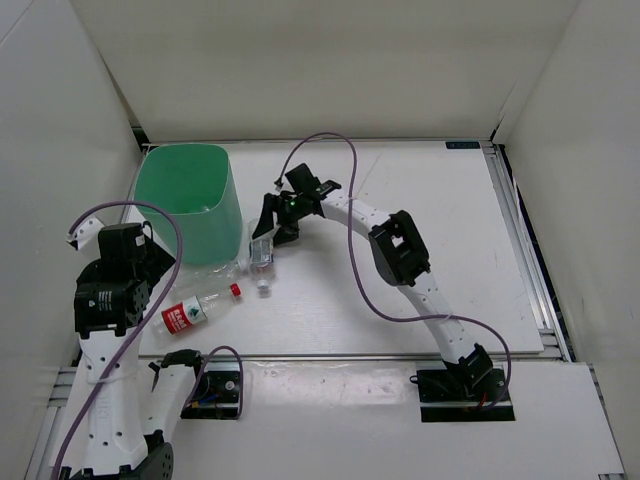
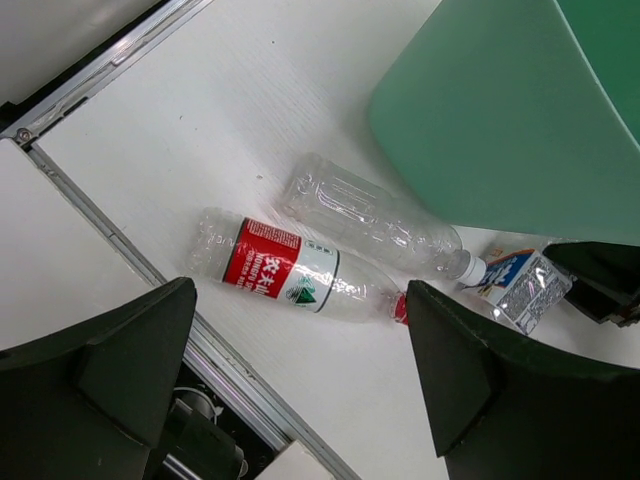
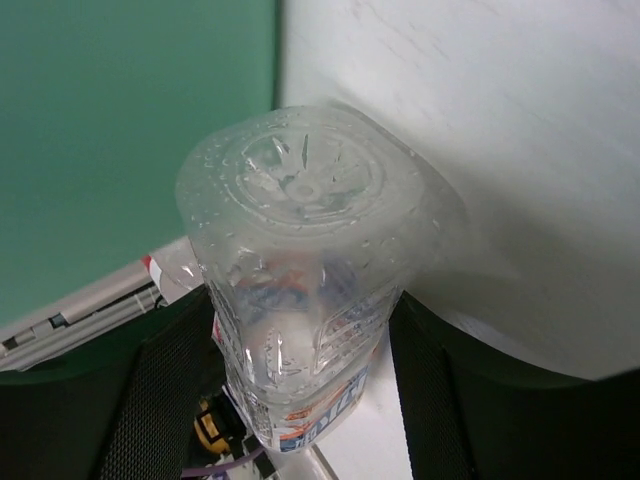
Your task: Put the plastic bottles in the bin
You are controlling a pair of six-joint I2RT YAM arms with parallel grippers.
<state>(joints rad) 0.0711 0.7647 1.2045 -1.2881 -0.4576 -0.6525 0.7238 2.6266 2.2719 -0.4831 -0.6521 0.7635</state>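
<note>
Blue-labelled bottle (image 3: 300, 270) sits pinched in right gripper (image 3: 300, 400), just beside bin (image 1: 225, 225). Left gripper (image 2: 300, 340) hangs spread above red-labelled bottle (image 2: 285, 275) and plain bottle (image 2: 370, 215), both lying on table (image 2: 250, 100). Apparently nothing binned yet.

The bin (image 1: 218, 228) is mint-green; the red-labelled bottle (image 2: 300, 280) is clear, red-capped.

White surface (image 1: 430, 220): green bin (image 1: 205, 235) standing at 10 o'clock; red-labelled bottle (image 1: 190, 312) lying at 8 o'clock; clear bottle (image 2: 370, 220) lying just beside it, near the bin's base.
</note>
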